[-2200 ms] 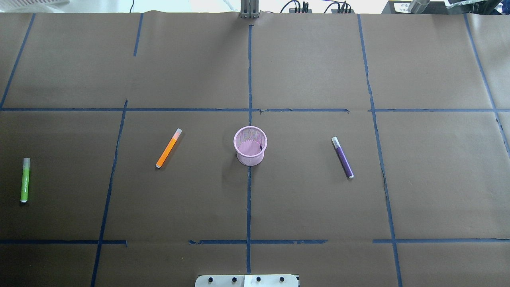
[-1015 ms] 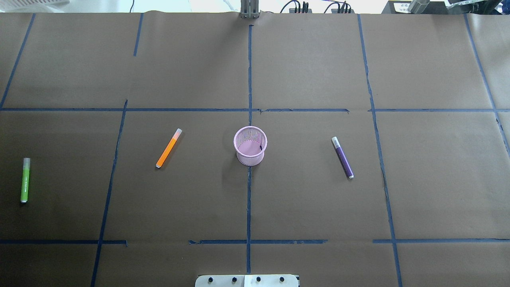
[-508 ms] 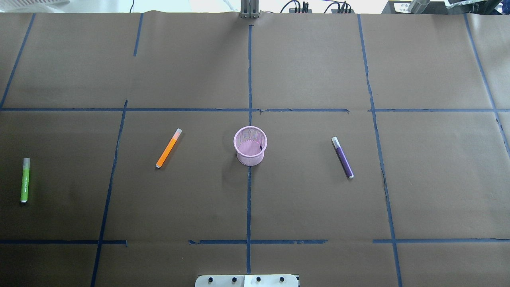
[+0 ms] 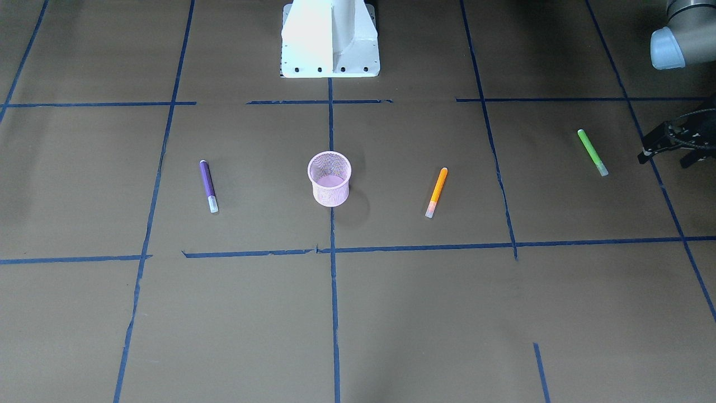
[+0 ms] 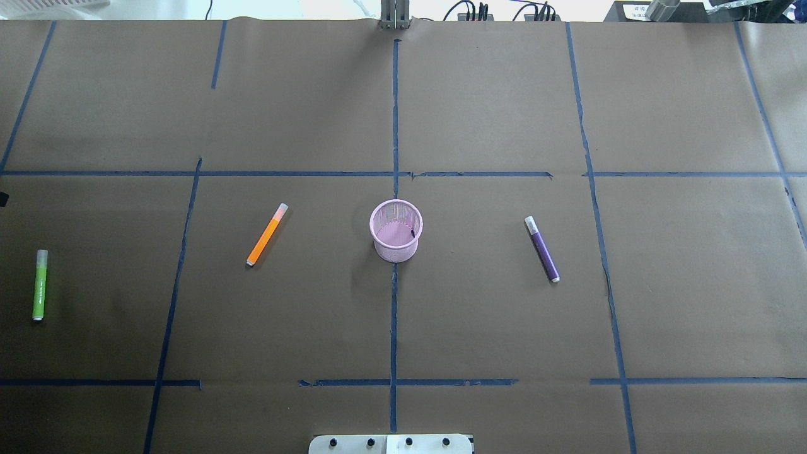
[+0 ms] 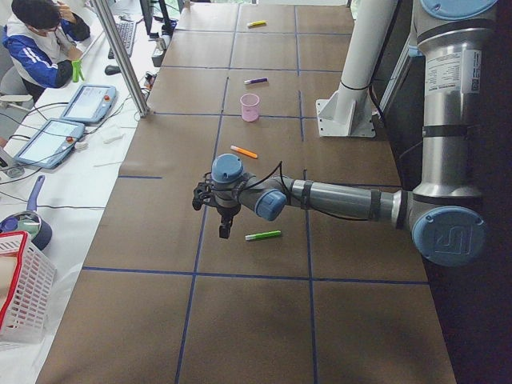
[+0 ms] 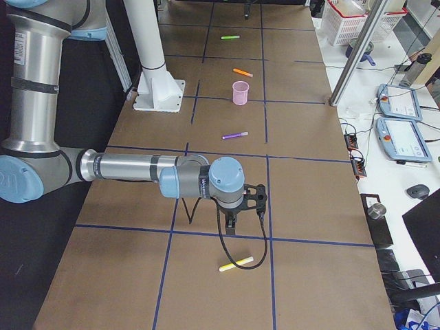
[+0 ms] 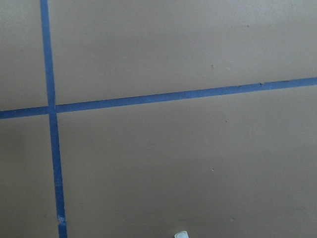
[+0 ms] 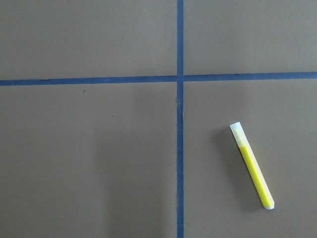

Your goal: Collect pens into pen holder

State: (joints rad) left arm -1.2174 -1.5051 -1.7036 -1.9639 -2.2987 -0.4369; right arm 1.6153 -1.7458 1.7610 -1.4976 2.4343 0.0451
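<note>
The holder (image 5: pixel 396 230) stands upright at the counter's (image 5: pixel 504 94) middle. All pens lie flat, apart from it: the orange pen (image 5: pixel 267 234) to its left, the purple pen (image 5: pixel 542 249) to its right, and the green pen (image 5: pixel 40 285) far left, near the left gripper (image 4: pixel 665 158), whose fingers are apart. A yellow pen (image 9: pixel 252 166) lies far right, by the right gripper (image 7: pixel 232 223). Whether that gripper's fingers are apart or together, I cannot tell.

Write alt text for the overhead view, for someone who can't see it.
A pink pen holder stands at the middle of a brown table gridded with blue tape, no pen in it. Lying flat: orange pen at its left, green pen far left, purple pen at its right.
</note>
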